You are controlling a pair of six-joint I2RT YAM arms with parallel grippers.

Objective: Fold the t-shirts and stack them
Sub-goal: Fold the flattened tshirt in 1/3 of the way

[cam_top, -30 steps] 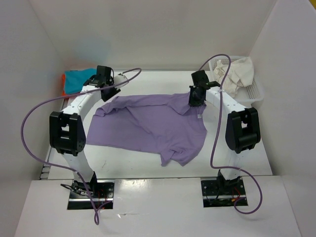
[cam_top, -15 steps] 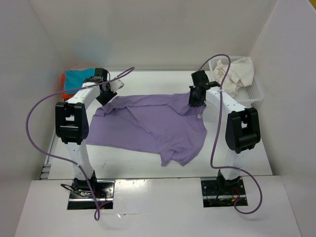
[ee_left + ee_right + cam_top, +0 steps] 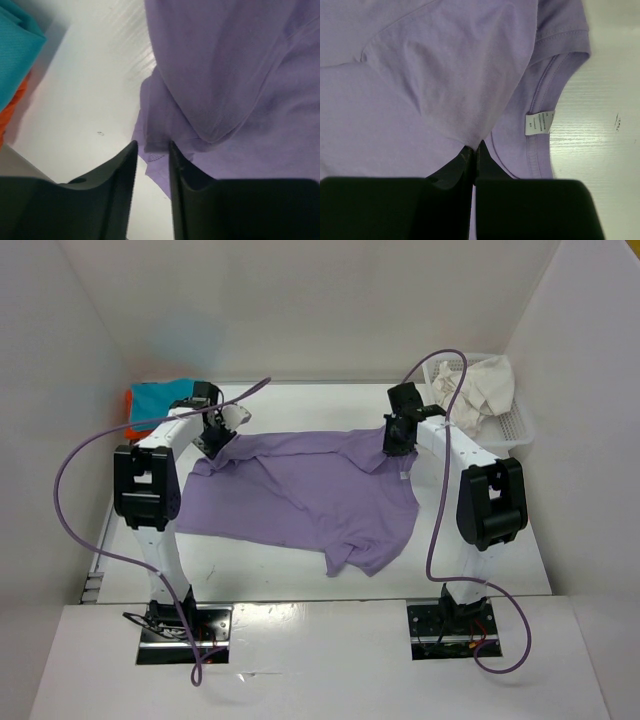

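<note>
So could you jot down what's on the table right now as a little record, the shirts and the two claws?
middle of the table: lavender t-shirt, spread out, rumpled, not folded
left gripper: jaws apart, an edge of the lavender t-shirt between them
right gripper: shut on the lavender t-shirt, beside its collar
far left corner: teal t-shirt and orange t-shirt, together in one pile
far right: off-white t-shirt, bunched in the white basket

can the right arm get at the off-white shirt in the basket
Probably not yet: the right end effector is shut on the lavender t-shirt, so it must let go first; the off-white t-shirt lies close by in the basket.
</note>
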